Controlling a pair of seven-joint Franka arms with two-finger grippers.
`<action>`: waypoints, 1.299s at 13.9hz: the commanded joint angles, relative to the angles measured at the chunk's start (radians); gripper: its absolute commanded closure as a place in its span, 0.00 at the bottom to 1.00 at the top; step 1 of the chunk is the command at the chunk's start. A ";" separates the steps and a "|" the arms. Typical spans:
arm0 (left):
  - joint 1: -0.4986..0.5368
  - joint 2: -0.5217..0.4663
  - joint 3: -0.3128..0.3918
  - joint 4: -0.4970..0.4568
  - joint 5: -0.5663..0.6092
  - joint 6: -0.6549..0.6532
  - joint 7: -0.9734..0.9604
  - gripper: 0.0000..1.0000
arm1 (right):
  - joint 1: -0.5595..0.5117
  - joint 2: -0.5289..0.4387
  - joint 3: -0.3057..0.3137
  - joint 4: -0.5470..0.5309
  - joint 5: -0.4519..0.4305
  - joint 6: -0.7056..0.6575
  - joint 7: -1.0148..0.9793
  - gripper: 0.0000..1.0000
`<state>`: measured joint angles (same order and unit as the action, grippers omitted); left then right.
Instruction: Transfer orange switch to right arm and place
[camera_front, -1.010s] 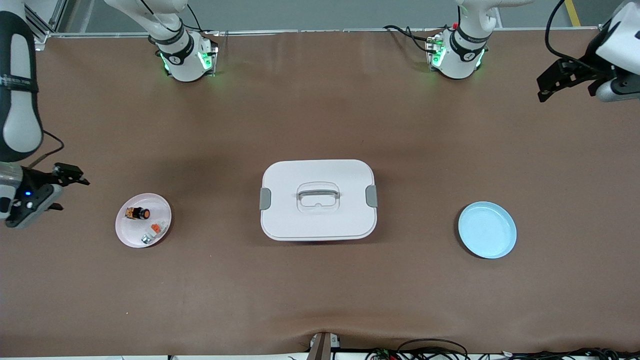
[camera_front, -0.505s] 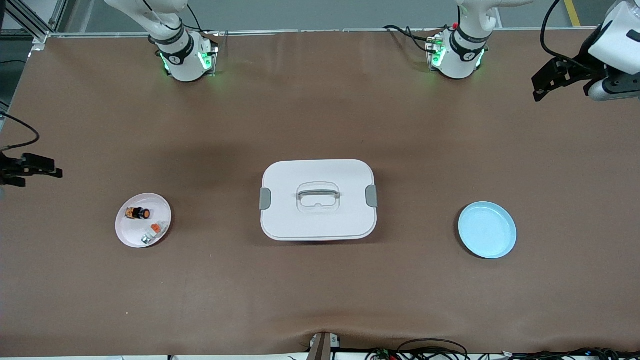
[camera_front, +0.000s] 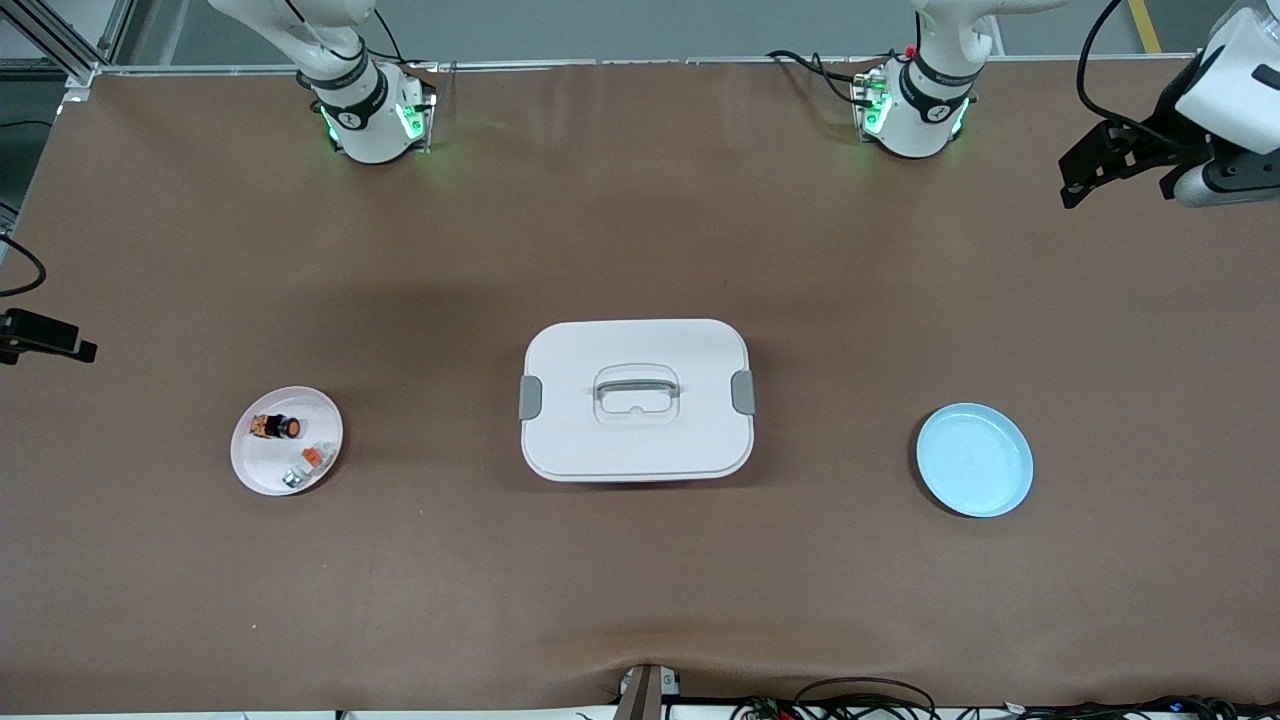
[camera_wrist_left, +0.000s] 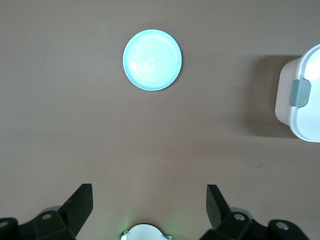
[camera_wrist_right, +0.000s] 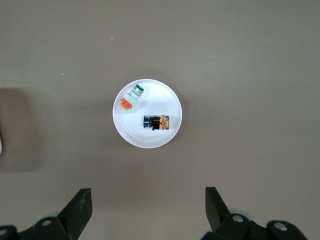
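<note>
Both grippers are hanging spread and empty: left gripper over the blue plate's end, right gripper over the pink plate. Risk — pinching the whitish piece lying beside the orange switch.

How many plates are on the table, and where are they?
2. A pink plate toward the right arm's end holds the orange switch and a small silver piece. A blue plate lies toward the left arm's end. The white box between them could hide more.

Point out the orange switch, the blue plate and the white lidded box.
orange switch (camera_wrist_right: 156, 122): right wrist view, on its black body.
blue plate (camera_front: 975, 460): front view, on its bare middle.
white lidded box (camera_front: 636, 345): front view, on its lid.
</note>
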<state>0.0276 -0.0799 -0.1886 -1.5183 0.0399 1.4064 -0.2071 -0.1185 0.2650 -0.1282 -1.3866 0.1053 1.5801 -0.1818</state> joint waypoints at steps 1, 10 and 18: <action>0.003 0.002 0.003 0.009 -0.014 0.005 0.006 0.00 | 0.019 -0.029 0.012 0.067 0.005 -0.089 0.134 0.00; 0.003 0.002 0.003 0.009 -0.015 0.006 0.006 0.00 | 0.039 -0.134 0.019 0.120 -0.001 -0.256 0.127 0.00; 0.005 0.008 0.003 0.009 -0.014 0.008 0.018 0.00 | 0.077 -0.184 0.021 0.100 -0.002 -0.362 0.125 0.00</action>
<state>0.0278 -0.0741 -0.1879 -1.5182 0.0399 1.4104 -0.2071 -0.0490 0.0863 -0.1069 -1.2713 0.1044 1.2291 -0.0588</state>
